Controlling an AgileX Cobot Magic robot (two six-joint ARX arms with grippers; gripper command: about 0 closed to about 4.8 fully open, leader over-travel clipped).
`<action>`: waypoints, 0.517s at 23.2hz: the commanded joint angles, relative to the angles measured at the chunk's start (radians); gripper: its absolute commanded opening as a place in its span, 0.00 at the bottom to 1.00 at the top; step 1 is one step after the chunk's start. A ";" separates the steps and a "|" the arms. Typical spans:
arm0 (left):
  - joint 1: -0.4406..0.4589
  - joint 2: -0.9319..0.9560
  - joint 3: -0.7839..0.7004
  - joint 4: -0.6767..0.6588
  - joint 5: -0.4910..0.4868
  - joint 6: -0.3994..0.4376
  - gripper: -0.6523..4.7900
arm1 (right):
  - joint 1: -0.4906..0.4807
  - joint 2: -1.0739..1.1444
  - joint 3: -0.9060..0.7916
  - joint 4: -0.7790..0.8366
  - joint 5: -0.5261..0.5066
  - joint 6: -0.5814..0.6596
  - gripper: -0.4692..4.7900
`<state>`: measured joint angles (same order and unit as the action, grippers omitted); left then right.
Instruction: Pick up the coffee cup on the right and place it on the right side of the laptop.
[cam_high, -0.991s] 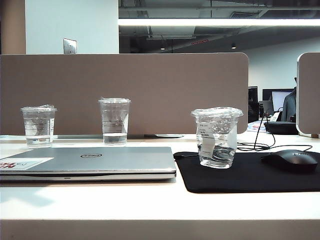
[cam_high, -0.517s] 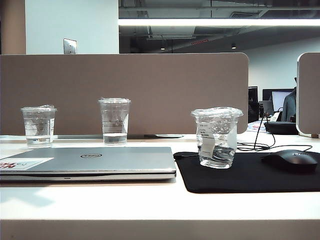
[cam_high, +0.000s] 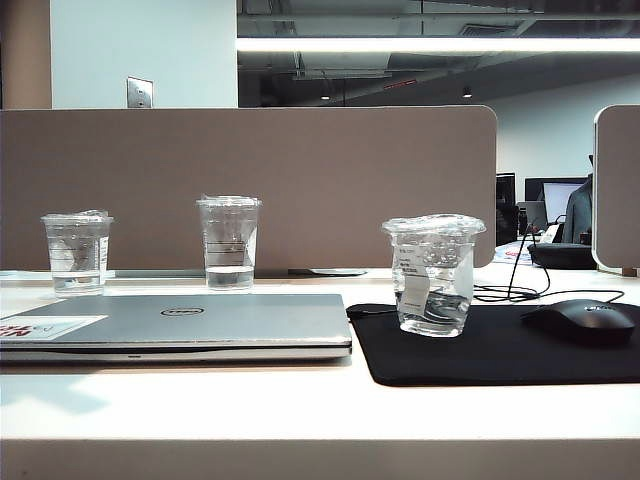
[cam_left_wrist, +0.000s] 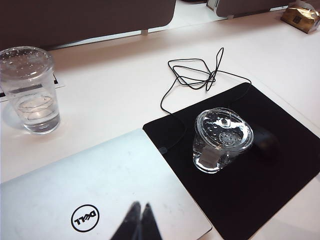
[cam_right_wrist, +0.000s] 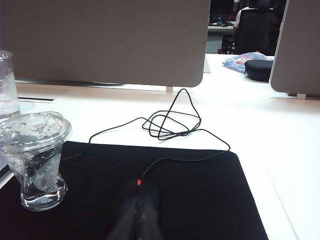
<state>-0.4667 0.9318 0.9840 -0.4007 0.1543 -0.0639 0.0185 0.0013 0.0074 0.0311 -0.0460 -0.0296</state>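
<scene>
Desk-level exterior view (cam_high: 300, 400): no hands.

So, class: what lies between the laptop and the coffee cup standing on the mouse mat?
In the left wrist view, only a bare strip of black mouse mat and thin cable separates the laptop from the coffee cup.
</scene>
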 joint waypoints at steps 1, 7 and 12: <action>-0.001 -0.002 0.004 0.013 0.003 0.004 0.11 | -0.001 -0.002 -0.006 0.014 -0.001 0.003 0.07; -0.001 -0.002 0.004 0.002 -0.051 0.001 0.11 | 0.000 -0.002 -0.006 0.014 -0.001 0.003 0.07; 0.040 -0.074 -0.007 0.005 -0.143 -0.074 0.11 | 0.000 -0.002 -0.006 0.014 -0.001 0.003 0.07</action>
<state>-0.4412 0.8799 0.9829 -0.4068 0.0185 -0.1314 0.0181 0.0010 0.0074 0.0307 -0.0460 -0.0296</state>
